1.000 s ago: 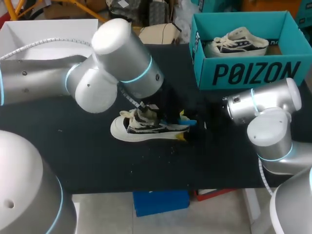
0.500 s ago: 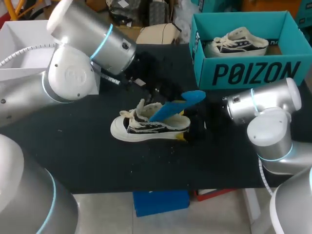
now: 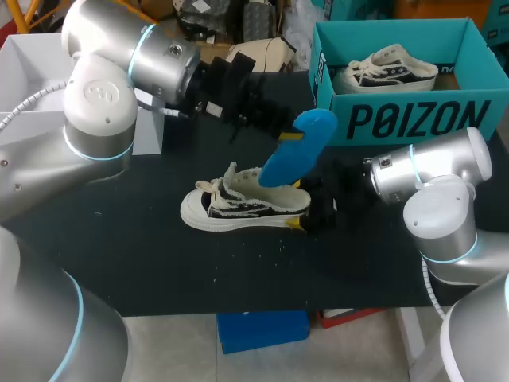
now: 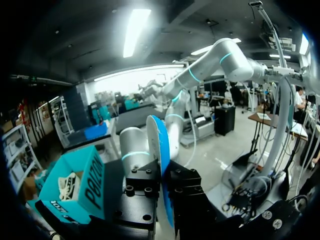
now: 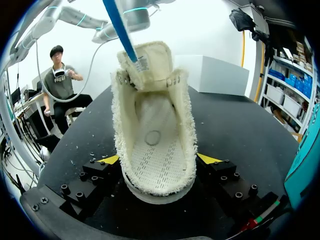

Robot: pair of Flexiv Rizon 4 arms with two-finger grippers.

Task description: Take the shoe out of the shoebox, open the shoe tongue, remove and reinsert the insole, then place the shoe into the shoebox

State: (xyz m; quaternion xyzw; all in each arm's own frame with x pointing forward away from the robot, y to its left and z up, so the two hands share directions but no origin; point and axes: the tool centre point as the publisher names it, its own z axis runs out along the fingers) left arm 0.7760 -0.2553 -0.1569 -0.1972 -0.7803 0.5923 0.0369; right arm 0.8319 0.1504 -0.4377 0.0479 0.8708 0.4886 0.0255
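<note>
A white and black shoe (image 3: 238, 205) lies on the black table, toe to the left, its tongue folded up. My right gripper (image 3: 306, 205) is shut on its heel; in the right wrist view its yellow fingertips (image 5: 110, 159) press both sides of the shoe (image 5: 155, 145), whose inside shows bare. The blue insole (image 3: 294, 151) hangs tilted above the shoe's heel, clear of it, and my left gripper (image 3: 283, 134) is shut on its upper part. In the left wrist view the insole (image 4: 159, 145) stands on edge between the fingers of the left gripper (image 4: 164, 187).
The teal shoebox (image 3: 413, 119) stands at the back right with a second shoe (image 3: 386, 70) inside. A white box (image 3: 48, 56) sits at the back left, behind my left arm. Small white crumbs lie on the table near the shoe.
My left gripper has drawn the blue insole out of the shoe and lifted it up. The right gripper and the shoe have stayed in place.
</note>
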